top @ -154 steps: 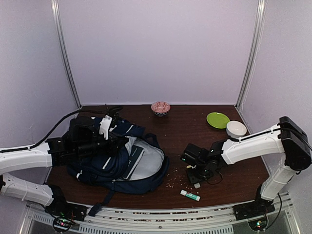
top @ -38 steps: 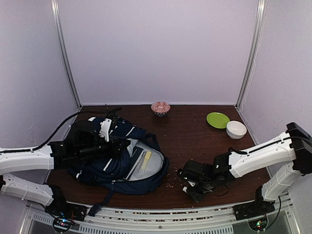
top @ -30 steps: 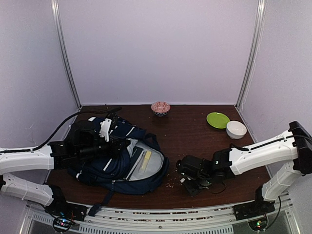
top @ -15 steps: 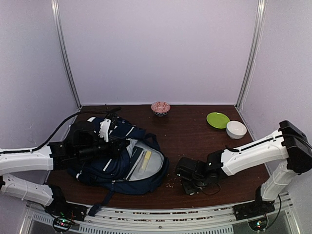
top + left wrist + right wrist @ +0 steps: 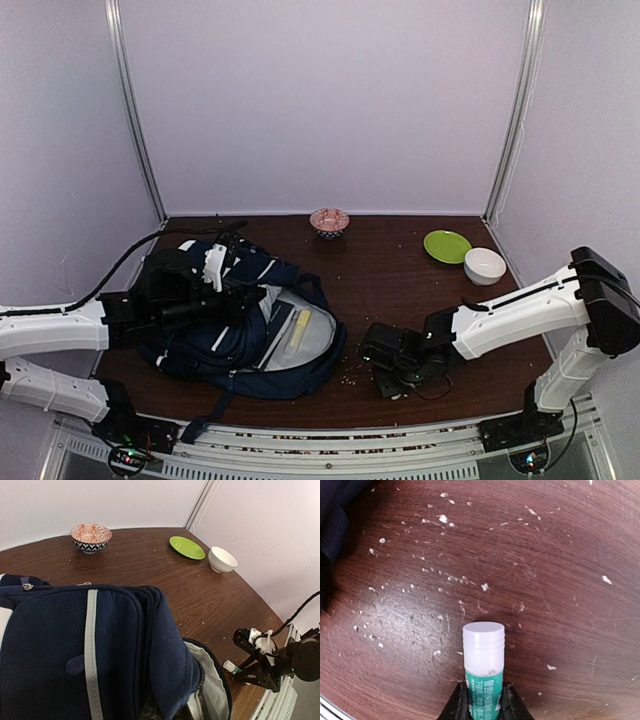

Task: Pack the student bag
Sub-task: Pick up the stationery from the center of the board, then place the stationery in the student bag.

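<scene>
Right gripper [image 5: 483, 700] clamped on glue stick [image 5: 483, 652]; student bag [image 5: 215, 345] lay just to its left.
Stick's long axis ran straight out from the fingers, cap end forward, close to the table [image 5: 400, 270]. Bag's open mouth, grey lining [image 5: 318, 338] showing, faced the right arm, so I'd judge that arm nearer for the drop-in. Left gripper [image 5: 238, 296] sat at the bag's raised flap; whether it gripped, couldn't tell.

- A large navy-blue fabric backpack [image 5: 215, 345] fills the dark wooden table's [image 5: 390, 275] left half.
- Right of the backpack, the right gripper [image 5: 388, 372], clamping a green-and-white glue stick [image 5: 482, 665], blocks the near strip.
- Farther right of the backpack, bare wood reaches a green plate [image 5: 447, 245] and a white bowl [image 5: 485, 265].
</scene>
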`<action>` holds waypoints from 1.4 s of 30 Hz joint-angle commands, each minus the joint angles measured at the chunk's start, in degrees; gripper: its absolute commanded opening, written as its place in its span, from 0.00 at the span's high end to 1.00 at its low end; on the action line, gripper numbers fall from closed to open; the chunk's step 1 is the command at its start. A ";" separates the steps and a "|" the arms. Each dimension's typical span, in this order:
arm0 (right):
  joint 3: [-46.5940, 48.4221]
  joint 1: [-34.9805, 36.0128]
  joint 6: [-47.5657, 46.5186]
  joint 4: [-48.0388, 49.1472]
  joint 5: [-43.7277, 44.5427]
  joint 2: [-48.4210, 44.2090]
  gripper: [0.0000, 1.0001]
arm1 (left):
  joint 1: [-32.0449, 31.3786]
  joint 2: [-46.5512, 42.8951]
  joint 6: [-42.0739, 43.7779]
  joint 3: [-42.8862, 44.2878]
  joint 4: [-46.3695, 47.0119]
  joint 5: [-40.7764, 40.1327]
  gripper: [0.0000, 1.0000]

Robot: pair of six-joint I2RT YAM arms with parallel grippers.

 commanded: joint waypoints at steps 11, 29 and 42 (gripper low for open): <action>25.17 -0.75 -13.53 -4.83 2.25 -8.15 0.83 | 0.60 -3.23 1.55 0.99 -4.73 -2.69 1.00; 45.14 -2.80 -23.99 0.82 -3.58 18.92 0.83 | 0.45 -11.33 0.53 0.50 -8.55 -2.50 1.00; 49.31 -7.19 -24.84 0.12 2.62 27.16 0.82 | 0.34 -13.39 0.53 0.64 -10.42 -3.03 1.00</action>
